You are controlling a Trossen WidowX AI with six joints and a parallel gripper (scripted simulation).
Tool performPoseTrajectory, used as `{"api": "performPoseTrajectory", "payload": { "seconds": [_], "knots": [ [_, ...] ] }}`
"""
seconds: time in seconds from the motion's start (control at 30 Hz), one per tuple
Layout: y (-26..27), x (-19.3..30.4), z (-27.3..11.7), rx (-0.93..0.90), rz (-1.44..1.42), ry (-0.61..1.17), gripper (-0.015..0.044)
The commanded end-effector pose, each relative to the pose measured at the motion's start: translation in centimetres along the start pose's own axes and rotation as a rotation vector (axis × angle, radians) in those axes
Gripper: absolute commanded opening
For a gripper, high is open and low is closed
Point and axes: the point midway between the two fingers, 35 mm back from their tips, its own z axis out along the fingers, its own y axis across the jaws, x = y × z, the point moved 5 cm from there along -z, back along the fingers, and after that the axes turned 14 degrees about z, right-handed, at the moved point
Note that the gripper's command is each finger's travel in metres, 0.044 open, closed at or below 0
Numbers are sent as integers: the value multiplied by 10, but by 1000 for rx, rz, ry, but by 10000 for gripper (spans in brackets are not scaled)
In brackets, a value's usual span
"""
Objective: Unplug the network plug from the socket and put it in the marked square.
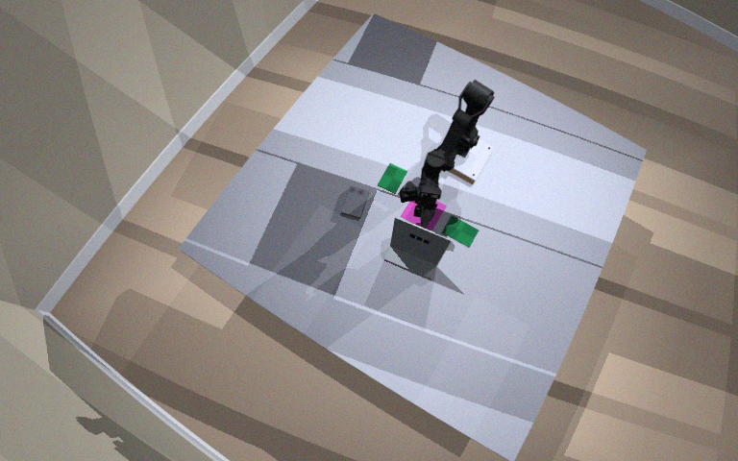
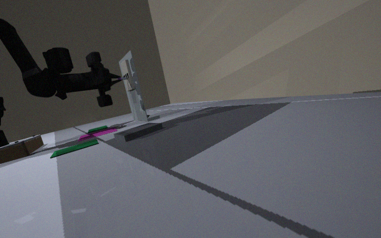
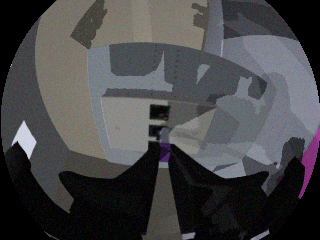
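The upright grey panel [image 1: 405, 244] [image 2: 137, 103] [image 3: 132, 60] carries a pale block with a column of black sockets [image 3: 159, 112]. My gripper [image 1: 425, 219] [image 2: 121, 79] [image 3: 163, 148] is level in front of it and shut on the purple plug [image 3: 165, 154]. The plug's pale front end [image 3: 164, 134] shows between the fingertips and the sockets. It looks drawn back; whether its very tip is still inside a socket I cannot tell. The fingers hide the tab. A magenta square [image 1: 407, 211] [image 2: 109, 131] [image 3: 311, 162] lies flat on the table below the gripper.
Green squares [image 1: 392, 178] [image 1: 462, 231] [image 2: 75, 148] [image 2: 97, 129] lie on either side of the magenta one. A low grey box [image 1: 355, 204] [image 2: 140, 134] lies to the panel's left in the top view. A white-topped block [image 1: 481, 161] [image 2: 34, 145] lies near the arm.
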Motion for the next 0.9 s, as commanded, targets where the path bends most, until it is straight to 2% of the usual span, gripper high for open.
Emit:
{"api": "performPoseTrajectory", "payload": {
  "seconds": [0.0, 0.87],
  "knots": [
    [2, 2, -4, -5, 1, 3, 0],
    [1, 3, -20, -4, 1, 3, 0]
  ]
}}
